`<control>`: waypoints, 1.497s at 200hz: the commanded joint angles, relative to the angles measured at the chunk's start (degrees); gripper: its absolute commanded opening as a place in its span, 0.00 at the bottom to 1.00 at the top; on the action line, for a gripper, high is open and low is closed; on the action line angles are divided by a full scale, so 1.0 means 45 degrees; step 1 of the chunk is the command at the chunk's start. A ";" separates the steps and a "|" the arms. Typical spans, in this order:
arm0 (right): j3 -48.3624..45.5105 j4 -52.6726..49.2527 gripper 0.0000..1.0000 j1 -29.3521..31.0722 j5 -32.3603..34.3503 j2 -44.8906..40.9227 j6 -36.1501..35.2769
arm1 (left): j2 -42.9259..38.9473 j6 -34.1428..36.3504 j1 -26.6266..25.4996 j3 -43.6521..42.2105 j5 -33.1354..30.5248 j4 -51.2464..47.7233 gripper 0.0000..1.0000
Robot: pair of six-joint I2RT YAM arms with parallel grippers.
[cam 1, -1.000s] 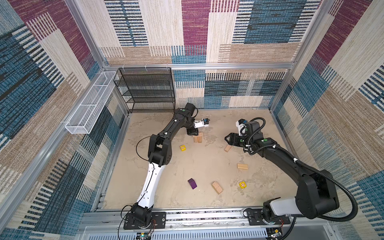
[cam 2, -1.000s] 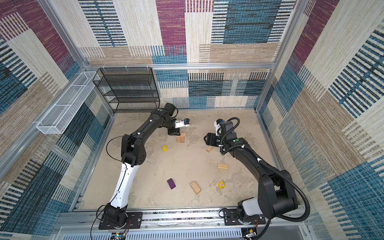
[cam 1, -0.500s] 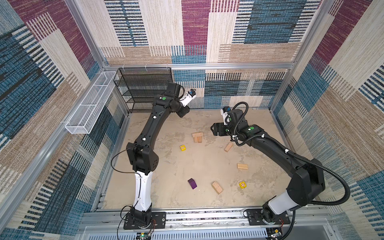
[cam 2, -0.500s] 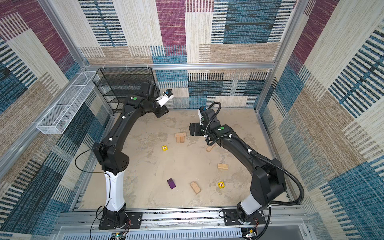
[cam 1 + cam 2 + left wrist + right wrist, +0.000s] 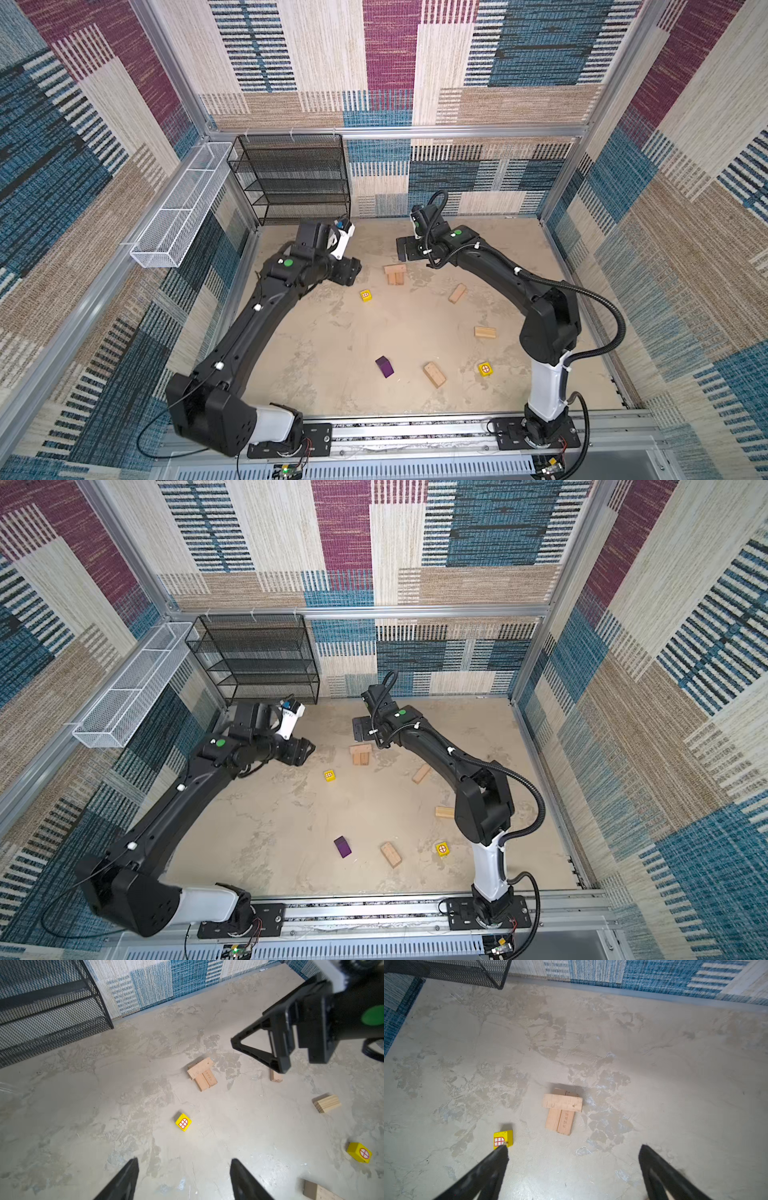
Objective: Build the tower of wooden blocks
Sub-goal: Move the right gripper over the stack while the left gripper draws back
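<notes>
- Because the beige tabletop [image 5: 332, 332] is both stockyard and building site, the blocks lie scattered over it, and the build sits toward the back middle, where I judge either arm can reach
- left gripper [image 5: 184, 1162]: fingers apart with nothing between them, hanging above the table to the left of the stack, probably held clear so it cannot knock the bricks
- right gripper [image 5: 574, 1149]: jaws spread wide and empty, raised just behind the stack and looking down on it
- wood block tower [image 5: 395, 274]: two tan bricks lie flat and touching, with a third crosswise over their far end; the near end is bare, seemingly room for a second crosswise brick
- loose tan bricks [image 5: 457, 293]: three, well apart on the right and front, waiting as stock
- purple roof-shaped block [image 5: 384, 366]: near the front middle, likely the last piece
- window-printed yellow cube [image 5: 365, 295]: near the stack
- circle-printed yellow cube [image 5: 485, 368]: front right
</notes>
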 commanded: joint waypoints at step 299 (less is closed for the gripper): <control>0.6800 -0.3142 0.93 0.0466 0.0527 0.7095 0.0082 | -0.2468 -0.0144 -0.0137 -0.4416 -0.1038 0.2517 1.00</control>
